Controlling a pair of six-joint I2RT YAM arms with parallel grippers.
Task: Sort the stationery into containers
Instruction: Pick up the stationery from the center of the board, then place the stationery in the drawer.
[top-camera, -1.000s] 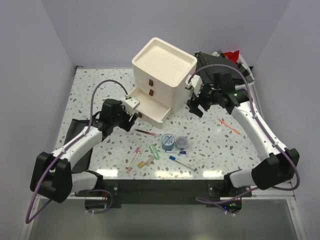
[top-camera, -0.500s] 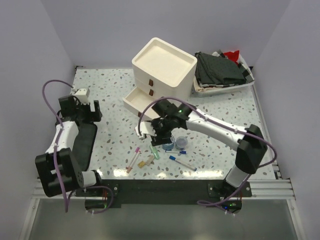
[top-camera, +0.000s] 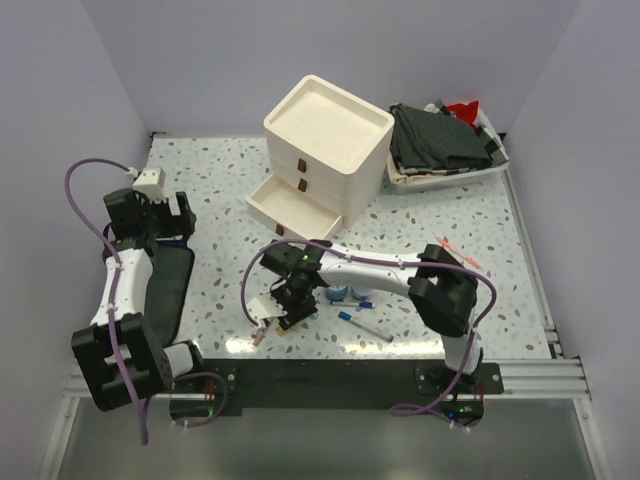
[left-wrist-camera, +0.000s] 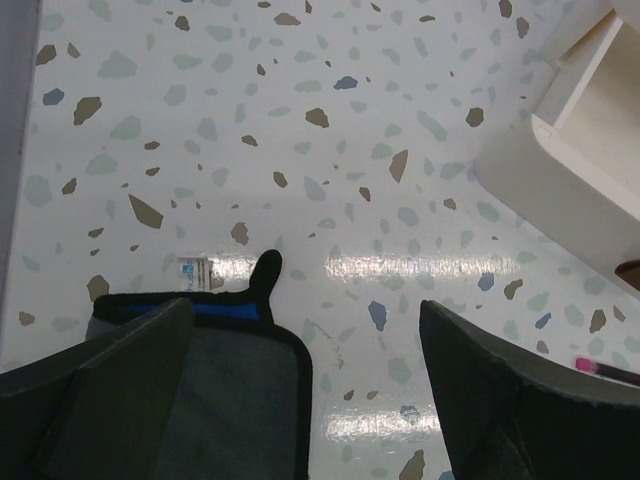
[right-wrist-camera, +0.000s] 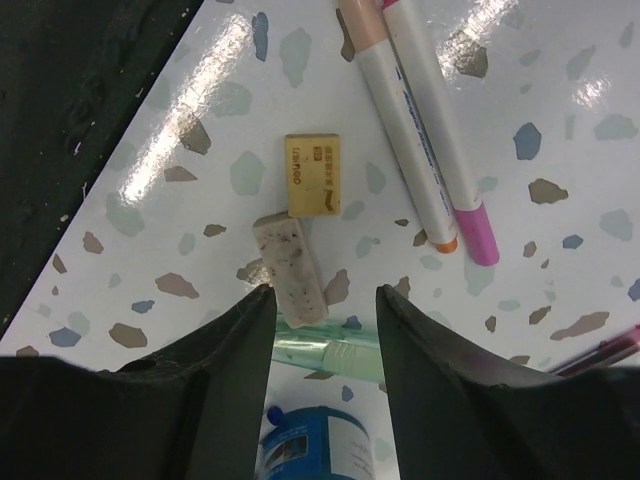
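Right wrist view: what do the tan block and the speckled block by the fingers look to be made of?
The tan block is probably eraser rubber: matte, with dark brown print on its face. The speckled block is likely eraser rubber too: dull off-white with dark flecks and softened corners, though soft plastic cannot be ruled out.

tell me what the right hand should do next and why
Probably close the right hand on the speckled eraser: its end lies between the open jaws, apart from the yellow eraser. The bottom drawer stands open to take it.
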